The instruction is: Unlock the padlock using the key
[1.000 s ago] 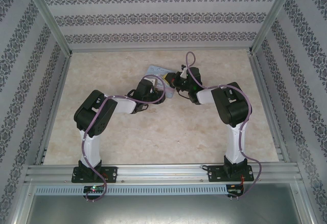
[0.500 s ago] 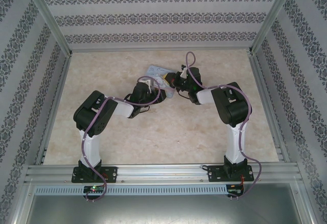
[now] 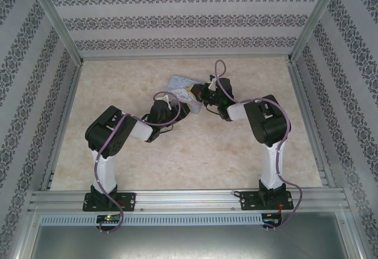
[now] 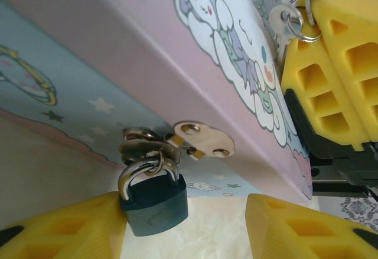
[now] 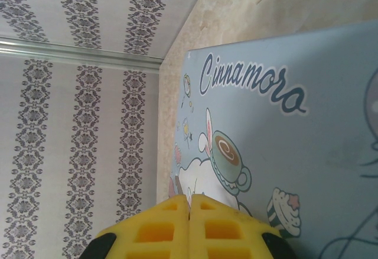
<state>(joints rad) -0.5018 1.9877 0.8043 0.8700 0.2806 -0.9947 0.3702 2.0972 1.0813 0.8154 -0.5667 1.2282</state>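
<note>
- Left fingers (image 4: 65, 232) spread, one on each side of the padlock (image 4: 155, 204). The left one touches the padlock body; the right one stands apart from it.
- Padlock is dark blue-grey with a silver shackle, hanging upright from the hasp (image 4: 204, 141) on the front of the tin box (image 4: 118, 52), just above the tabletop (image 4: 201, 232). Shackle is closed through the hasp loop.
- Right fingers (image 5: 171, 230) pressed together, pinching the key (image 4: 281, 23). In the left wrist view the silver key and its ring (image 4: 306, 29) stick out at their tip, up beside the box lid and well apart from the padlock.
- Key is not in the padlock.
- Top view: the tin box (image 3: 180, 83) sits mid-tabletop (image 3: 207, 152), toward the far side, with both arms converging on its near edge, left arm from the left and right arm from the right.
- Padlock and key too small to make out in the top view.
</note>
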